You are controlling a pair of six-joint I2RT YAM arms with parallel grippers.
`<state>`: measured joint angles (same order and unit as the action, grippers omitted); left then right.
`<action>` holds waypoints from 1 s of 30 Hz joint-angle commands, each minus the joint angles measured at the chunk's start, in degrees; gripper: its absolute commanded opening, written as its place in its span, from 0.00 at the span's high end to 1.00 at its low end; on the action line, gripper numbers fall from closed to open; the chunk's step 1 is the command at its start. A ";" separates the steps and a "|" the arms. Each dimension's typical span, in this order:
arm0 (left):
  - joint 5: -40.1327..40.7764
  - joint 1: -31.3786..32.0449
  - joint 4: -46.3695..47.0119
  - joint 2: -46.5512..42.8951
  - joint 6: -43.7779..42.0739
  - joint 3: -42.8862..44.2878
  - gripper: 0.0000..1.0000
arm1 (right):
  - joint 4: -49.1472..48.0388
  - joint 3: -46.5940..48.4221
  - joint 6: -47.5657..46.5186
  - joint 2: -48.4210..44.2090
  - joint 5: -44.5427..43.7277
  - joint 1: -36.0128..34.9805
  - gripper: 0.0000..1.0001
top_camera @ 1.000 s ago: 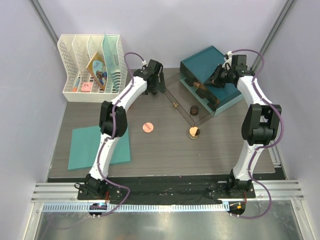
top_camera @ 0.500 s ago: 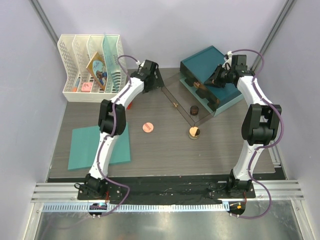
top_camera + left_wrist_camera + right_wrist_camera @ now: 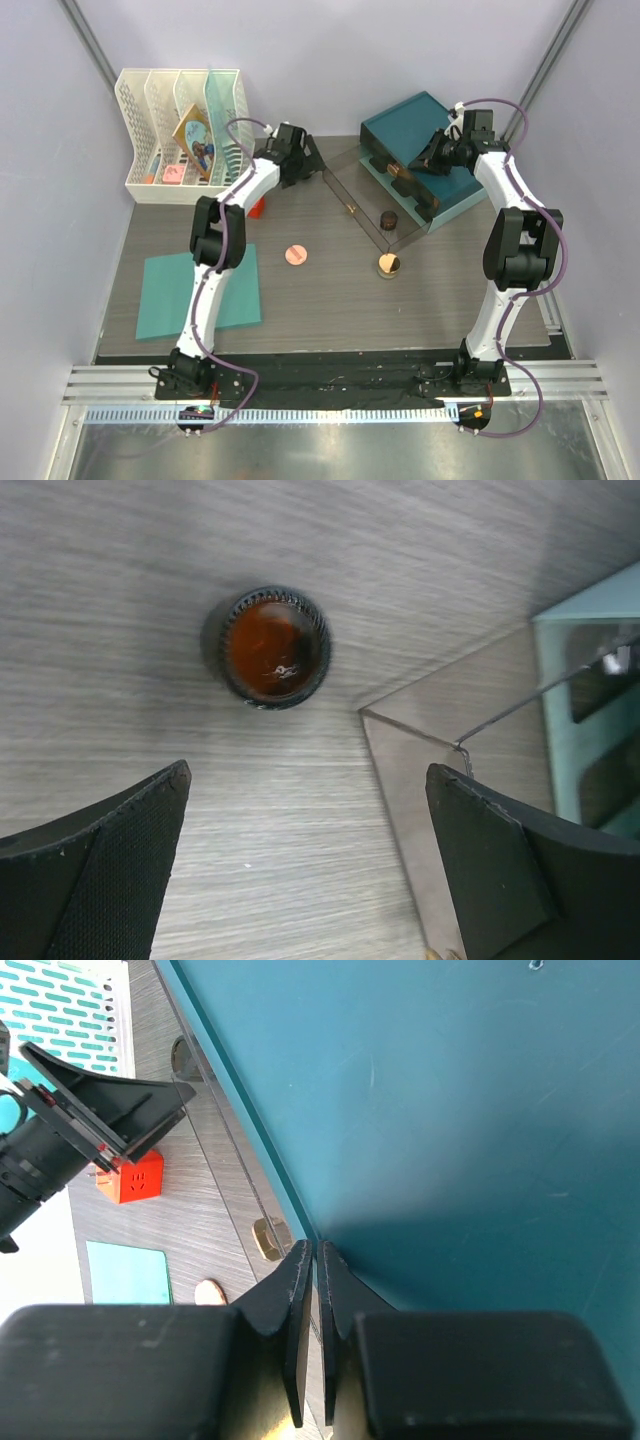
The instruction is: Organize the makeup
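A dark brown round jar (image 3: 275, 647) stands on the wood table, just beyond my left gripper (image 3: 308, 775), whose jaws are wide open and empty. From above, that gripper (image 3: 300, 155) sits at the back of the table, left of the clear open drawer. My right gripper (image 3: 313, 1245) is shut and empty, its tips at the top of the teal box (image 3: 420, 140). Another dark brown jar (image 3: 389, 219) sits in front of the box. A gold-lidded jar (image 3: 389, 264) and a pink compact (image 3: 295, 254) lie mid-table.
A white rack (image 3: 185, 135) with a picture card stands back left. An orange-red cube (image 3: 258, 207) lies beside the left arm. A flat teal mat (image 3: 200, 290) covers the near left. The clear drawer's corner (image 3: 362, 712) lies close to the left fingers.
My left gripper has shifted a little left and back, and its jaws have opened wider. The right arm has not moved.
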<state>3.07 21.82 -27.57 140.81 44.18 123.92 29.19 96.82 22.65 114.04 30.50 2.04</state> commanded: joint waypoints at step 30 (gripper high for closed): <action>3.96 -3.19 0.77 9.13 0.81 16.79 0.15 | 20.12 -4.09 -5.52 13.93 -13.89 -0.46 0.86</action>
<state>5.37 18.98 -25.47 149.34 44.60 137.71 30.20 99.07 22.68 116.57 31.16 1.98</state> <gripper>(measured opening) 0.855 0.133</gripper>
